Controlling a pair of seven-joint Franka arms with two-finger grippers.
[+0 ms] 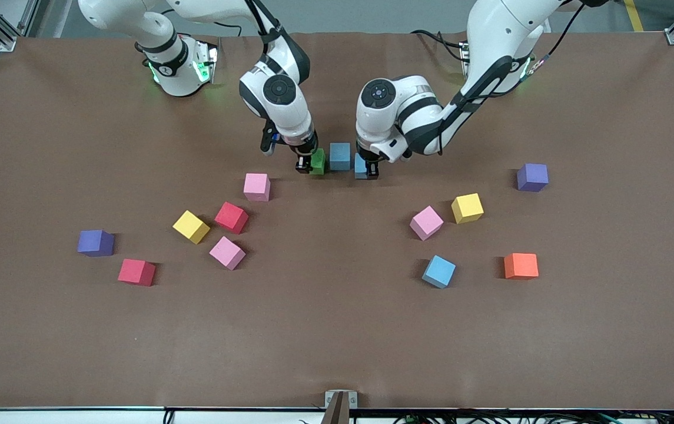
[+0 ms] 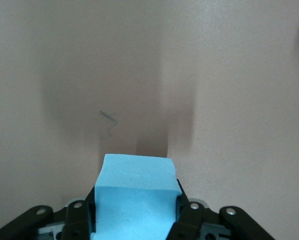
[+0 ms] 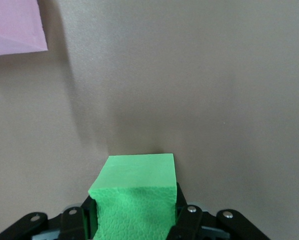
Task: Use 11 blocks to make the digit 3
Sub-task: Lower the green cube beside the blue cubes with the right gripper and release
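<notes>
I'm watching both arms working at the middle of the brown table [image 1: 337,330]. The right gripper [image 1: 308,166] is clamping a small matte green cube [image 1: 318,161]; in its wrist view the fingers are pressing both sides of that green cube [image 3: 135,192], with a corner of a pink cube [image 3: 14,25] showing nearby. The left gripper [image 1: 368,169] is squeezing a light blue cube [image 1: 361,166], and its wrist view is showing that blue cube [image 2: 135,192] pinched tight between the black fingers. I can't tell whether either held cube is resting on the table or just above it.

Between the two grippers a second light blue cube [image 1: 339,156] is sitting alone on the table, just beside the green one.

The rest are lying scattered, nearer the front camera. Toward the right arm's end I'm seeing a pink cube [image 1: 256,186], a red cube [image 1: 231,217], a yellow cube [image 1: 191,227], another pink cube [image 1: 227,252], a second red cube [image 1: 136,272] and a purple cube [image 1: 95,242]. Toward the left arm's end I'm seeing a pink cube [image 1: 426,222], a yellow cube [image 1: 467,208], a light blue cube [image 1: 438,271], an orange cube [image 1: 521,265] and a purple cube [image 1: 532,177].
</notes>
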